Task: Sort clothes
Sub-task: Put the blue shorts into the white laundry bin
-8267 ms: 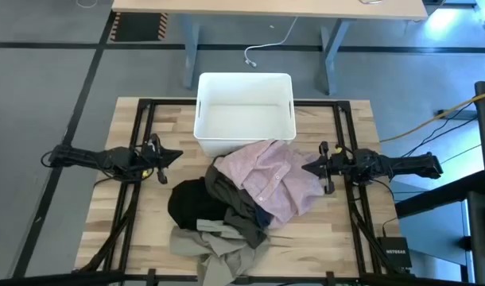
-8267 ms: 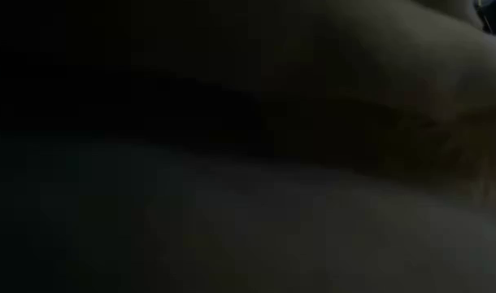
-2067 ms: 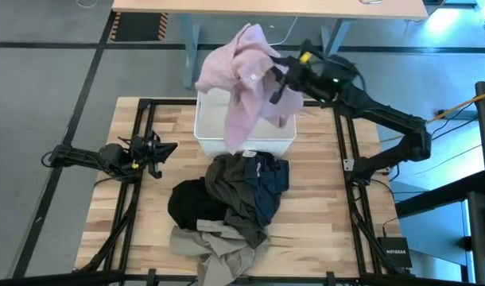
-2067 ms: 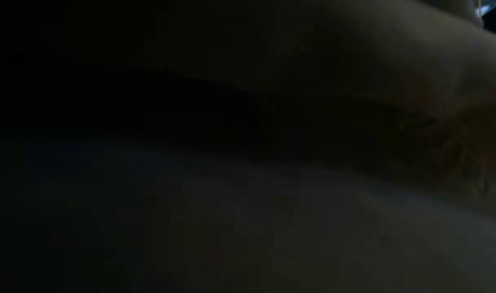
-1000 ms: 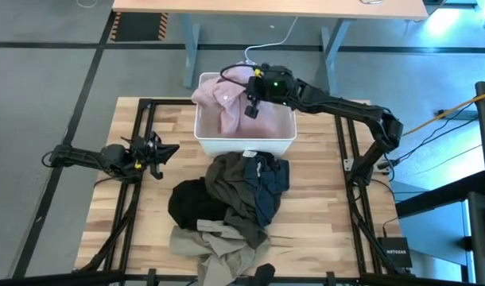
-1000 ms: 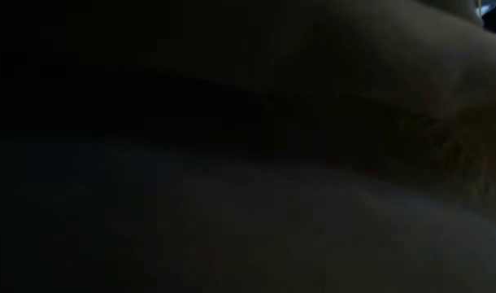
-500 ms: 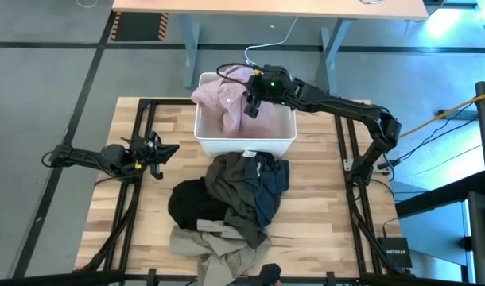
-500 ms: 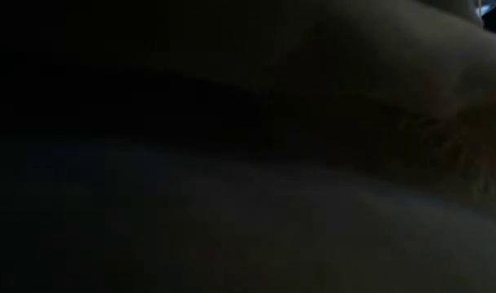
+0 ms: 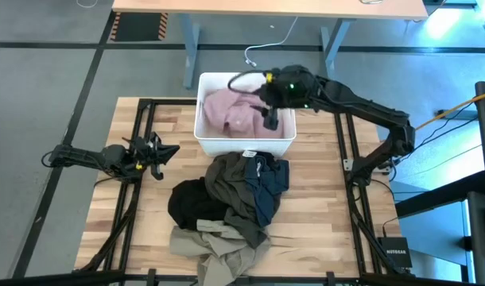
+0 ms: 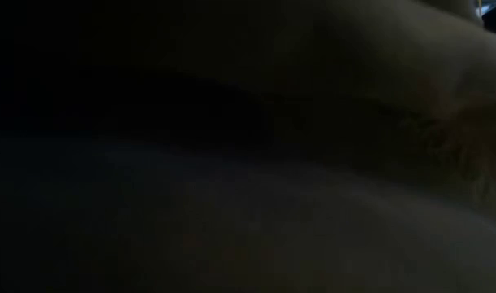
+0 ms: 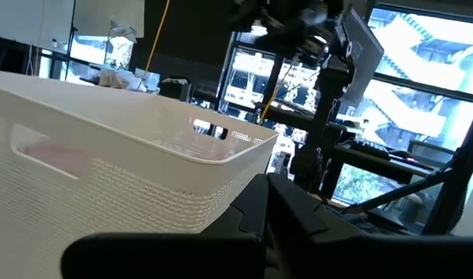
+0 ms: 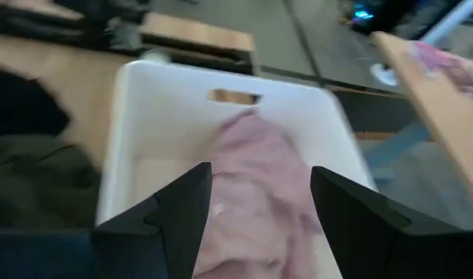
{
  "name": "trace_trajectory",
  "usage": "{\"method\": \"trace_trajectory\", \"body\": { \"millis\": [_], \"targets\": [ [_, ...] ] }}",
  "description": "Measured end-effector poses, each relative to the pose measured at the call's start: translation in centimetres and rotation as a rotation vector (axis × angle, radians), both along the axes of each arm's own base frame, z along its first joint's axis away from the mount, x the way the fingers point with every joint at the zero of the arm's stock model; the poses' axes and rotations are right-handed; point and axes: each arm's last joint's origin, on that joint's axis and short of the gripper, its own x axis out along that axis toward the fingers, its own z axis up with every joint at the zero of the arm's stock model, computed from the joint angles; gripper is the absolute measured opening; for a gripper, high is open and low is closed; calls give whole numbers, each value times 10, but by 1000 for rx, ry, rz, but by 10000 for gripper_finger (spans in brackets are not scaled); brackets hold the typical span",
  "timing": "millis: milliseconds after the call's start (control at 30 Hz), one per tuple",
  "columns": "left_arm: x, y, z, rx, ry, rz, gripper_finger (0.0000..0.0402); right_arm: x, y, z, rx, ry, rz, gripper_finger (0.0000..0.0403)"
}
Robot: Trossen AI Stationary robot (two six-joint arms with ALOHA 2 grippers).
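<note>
At the table's left edge the left gripper [image 9: 164, 151] waits well above the wood; whether its fingers are parted I cannot tell. Right of it lies the heap of clothes: a black garment [image 9: 191, 205], a khaki one [image 9: 215, 242] nearest the front edge, and a dark olive one [image 9: 236, 195] draped across the middle. Beyond them stands the white bin [image 9: 244, 144] with the pink shirt [image 9: 233, 113] lying crumpled inside. The right gripper [image 12: 256, 203] hovers over the bin, fingers spread wide and holding nothing. The garments look light, limp and tangled; pinching a raised fold on top of the olive one seems the surest hold.
</note>
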Motion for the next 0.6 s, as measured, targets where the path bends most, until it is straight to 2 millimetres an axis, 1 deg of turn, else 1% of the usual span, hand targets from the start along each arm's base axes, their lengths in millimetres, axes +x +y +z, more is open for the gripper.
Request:
{"method": "trace_trajectory", "body": {
  "millis": [100,267,367,500,600],
  "targets": [
    [0,0,0,-7,-2,-1,4,2,22,-3,19,44,75,237],
    [0,0,0,-3,-2,-1,4,4,63,-9,41,123,198,237],
    [0,0,0,-11,-5,-2,4,5,88,-10,62,129,256,237],
    [0,0,0,-22,-9,-5,4,4,117,-11,121,134,300,237],
    [0,0,0,-42,-15,-19,4,3,139,-18,177,148,323,237]
  ]
}}
